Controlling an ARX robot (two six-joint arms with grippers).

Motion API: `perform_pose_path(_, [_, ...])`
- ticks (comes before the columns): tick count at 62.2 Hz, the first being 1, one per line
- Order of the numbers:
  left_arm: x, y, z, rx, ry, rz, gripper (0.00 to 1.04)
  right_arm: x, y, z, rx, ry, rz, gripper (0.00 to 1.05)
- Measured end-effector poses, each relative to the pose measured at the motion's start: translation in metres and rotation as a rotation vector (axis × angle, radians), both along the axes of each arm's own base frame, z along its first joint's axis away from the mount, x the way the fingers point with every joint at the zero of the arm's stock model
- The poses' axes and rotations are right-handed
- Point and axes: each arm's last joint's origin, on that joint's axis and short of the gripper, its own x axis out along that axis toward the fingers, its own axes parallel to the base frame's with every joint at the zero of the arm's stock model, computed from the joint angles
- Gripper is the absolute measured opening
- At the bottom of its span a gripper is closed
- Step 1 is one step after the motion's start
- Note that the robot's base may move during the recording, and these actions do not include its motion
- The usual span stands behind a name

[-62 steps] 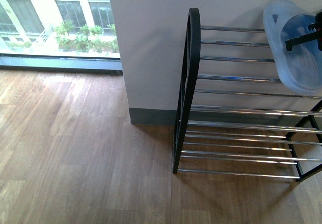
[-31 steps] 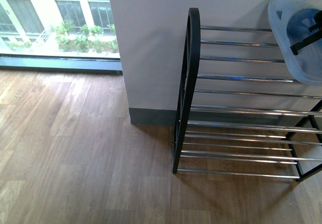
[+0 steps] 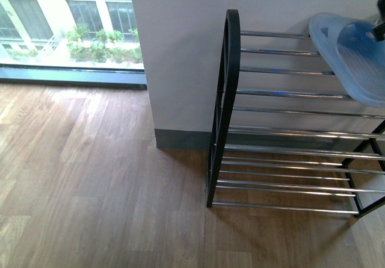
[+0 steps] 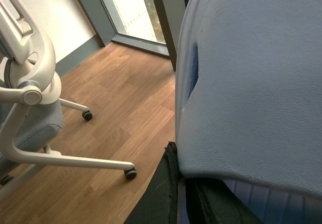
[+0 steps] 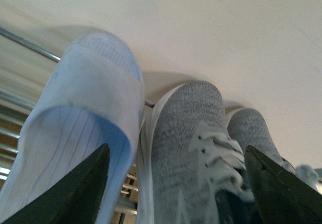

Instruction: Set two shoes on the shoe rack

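The shoe rack (image 3: 224,99) stands against the white wall at the right of the front view. A pale blue slide (image 3: 346,54) lies tilted across its top chrome bars at the frame's right edge. My left gripper (image 4: 176,194) is shut on another pale blue slide, away from the rack, its dark fingers pinching the edge; in the front view only a dark bit of my right gripper shows. In the right wrist view a pale blue slide (image 5: 85,133) stands on the rack bars (image 5: 25,40) beside two grey knit sneakers (image 5: 186,148) (image 5: 251,128). My right gripper (image 5: 176,147) is open, its fingers either side of the nearer sneaker.
Wood floor (image 3: 102,183) spreads left of the rack, with a floor-level window (image 3: 66,33) beyond. A white wall with a grey skirting (image 3: 180,138) backs the rack. An office chair (image 4: 30,83) with castors stands on the floor in the left wrist view.
The slide hung steeply above the top tier, swung up and right, and now has come down flatter onto the top bars. The dark finger seen inside it has mostly left the front view.
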Motion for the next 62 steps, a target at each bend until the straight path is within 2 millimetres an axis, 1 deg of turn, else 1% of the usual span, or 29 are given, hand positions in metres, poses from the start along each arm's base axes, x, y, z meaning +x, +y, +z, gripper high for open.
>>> perform_pose_path(1, [0.000, 0.000, 0.000, 0.000, 0.000, 0.000, 0.02, -0.006, -0.003, 0.005, 0.014, 0.006, 0.005, 0.83])
perform_pose_path(3, [0.000, 0.000, 0.000, 0.000, 0.000, 0.000, 0.02, -0.013, -0.007, 0.010, 0.030, 0.014, 0.008, 0.86])
perform_pose_path(4, [0.000, 0.000, 0.000, 0.000, 0.000, 0.000, 0.02, -0.021, -0.012, 0.017, 0.054, 0.025, 0.012, 0.90])
perform_pose_path(5, [0.000, 0.000, 0.000, 0.000, 0.000, 0.000, 0.02, -0.023, -0.013, 0.018, 0.057, 0.027, 0.015, 0.91])
perform_pose_path(6, [0.000, 0.000, 0.000, 0.000, 0.000, 0.000, 0.02, -0.033, -0.018, 0.024, 0.089, 0.035, 0.017, 0.95])
perform_pose_path(7, [0.000, 0.000, 0.000, 0.000, 0.000, 0.000, 0.02, -0.035, -0.019, 0.026, 0.097, 0.036, 0.017, 0.96])
perform_pose_path(8, [0.000, 0.000, 0.000, 0.000, 0.000, 0.000, 0.02, -0.042, -0.024, 0.031, 0.120, 0.040, 0.018, 0.97])
perform_pose_path(11, [0.000, 0.000, 0.000, 0.000, 0.000, 0.000, 0.02, -0.059, -0.034, 0.043, 0.178, 0.038, 0.014, 0.96])
perform_pose_path(15, [0.000, 0.000, 0.000, 0.000, 0.000, 0.000, 0.02, -0.087, -0.049, 0.064, 0.261, 0.006, 0.003, 0.95])
perform_pose_path(16, [0.000, 0.000, 0.000, 0.000, 0.000, 0.000, 0.02, -0.097, -0.054, 0.071, 0.292, -0.017, -0.008, 0.95])
perform_pose_path(17, [0.000, 0.000, 0.000, 0.000, 0.000, 0.000, 0.02, -0.102, -0.056, 0.075, 0.306, -0.030, -0.011, 0.95])
perform_pose_path(20, [0.000, 0.000, 0.000, 0.000, 0.000, 0.000, 0.02, -0.126, -0.066, 0.094, 0.362, -0.122, -0.029, 0.96])
perform_pose_path(22, [0.000, 0.000, 0.000, 0.000, 0.000, 0.000, 0.02, -0.133, -0.067, 0.100, 0.388, -0.157, -0.040, 0.95])
perform_pose_path(25, [0.000, 0.000, 0.000, 0.000, 0.000, 0.000, 0.02, -0.146, -0.067, 0.111, 0.442, -0.306, 0.008, 0.88])
perform_pose_path(26, [0.000, 0.000, 0.000, 0.000, 0.000, 0.000, 0.02, -0.148, -0.066, 0.112, 0.441, -0.334, 0.021, 0.87])
perform_pose_path(27, [0.000, 0.000, 0.000, 0.000, 0.000, 0.000, 0.02, -0.153, -0.063, 0.112, 0.459, -0.395, 0.045, 0.83])
perform_pose_path(28, [0.000, 0.000, 0.000, 0.000, 0.000, 0.000, 0.02, -0.154, -0.062, 0.112, 0.461, -0.407, 0.049, 0.82])
perform_pose_path(30, [0.000, 0.000, 0.000, 0.000, 0.000, 0.000, 0.02, -0.159, -0.057, 0.108, 0.480, -0.455, 0.071, 0.77])
perform_pose_path(33, [0.000, 0.000, 0.000, -0.001, 0.000, -0.002, 0.02, -0.164, -0.050, 0.099, 0.499, -0.479, 0.097, 0.69])
perform_pose_path(37, [0.000, 0.000, 0.000, -0.001, 0.000, -0.002, 0.02, -0.169, -0.042, 0.079, 0.539, -0.458, 0.093, 0.59])
perform_pose_path(41, [0.000, 0.000, 0.000, 0.000, 0.000, 0.001, 0.02, -0.174, -0.036, 0.064, 0.558, -0.434, 0.079, 0.50])
perform_pose_path(42, [0.000, 0.000, 0.000, 0.000, 0.000, 0.001, 0.02, -0.177, -0.034, 0.058, 0.565, -0.429, 0.074, 0.46])
perform_pose_path(44, [0.000, 0.000, 0.000, 0.000, 0.000, 0.001, 0.02, -0.179, -0.032, 0.056, 0.567, -0.428, 0.071, 0.43])
perform_pose_path(45, [0.000, 0.000, 0.000, 0.000, 0.000, 0.000, 0.02, -0.182, -0.030, 0.052, 0.570, -0.431, 0.067, 0.39])
perform_pose_path(46, [0.000, 0.000, 0.000, 0.000, 0.000, 0.000, 0.02, -0.183, -0.029, 0.052, 0.571, -0.430, 0.069, 0.38])
perform_pose_path(52, [0.000, 0.000, 0.000, -0.001, 0.000, -0.002, 0.02, -0.193, -0.021, 0.044, 0.573, -0.448, 0.071, 0.22])
perform_pose_path(57, [0.000, 0.000, 0.000, 0.000, 0.000, -0.001, 0.02, -0.203, -0.013, 0.032, 0.576, -0.442, 0.074, 0.03])
perform_pose_path(58, [0.000, 0.000, 0.000, 0.000, 0.000, -0.001, 0.02, -0.204, -0.012, 0.030, 0.575, -0.441, 0.077, 0.01])
perform_pose_path(62, [0.000, 0.000, 0.000, 0.000, 0.000, -0.001, 0.02, -0.210, -0.008, 0.023, 0.580, -0.441, 0.076, 0.01])
